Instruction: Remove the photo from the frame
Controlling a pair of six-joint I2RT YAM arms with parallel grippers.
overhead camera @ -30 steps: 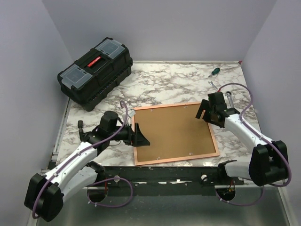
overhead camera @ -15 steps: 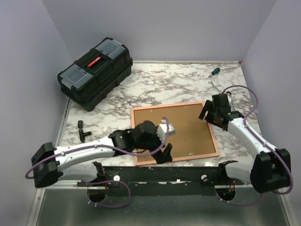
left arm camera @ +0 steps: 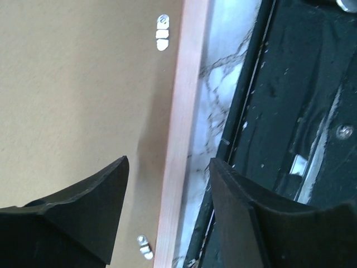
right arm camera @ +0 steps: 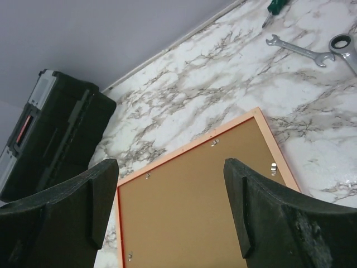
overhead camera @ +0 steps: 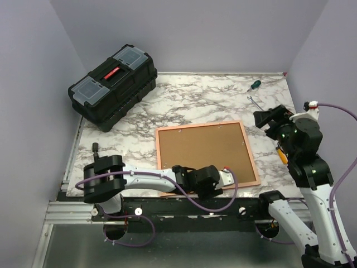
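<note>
The left fingers (left arm camera: 95,206) stand spread over the near rail of the frame (left arm camera: 181,111). The right fingers (right arm camera: 262,223), spread and empty, hang raised to the right of the frame. It lies face-down on the desk (overhead camera: 195,100), brown backing board (overhead camera: 201,153) up.

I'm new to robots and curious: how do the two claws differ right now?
The left claw sits low at the picture frame's near edge; the right claw hangs high, off to the frame's right. The left claw straddles that edge, one half over the brown backing board, the other past the frame; the right claw straddles nothing. Both claws are open and empty.
</note>
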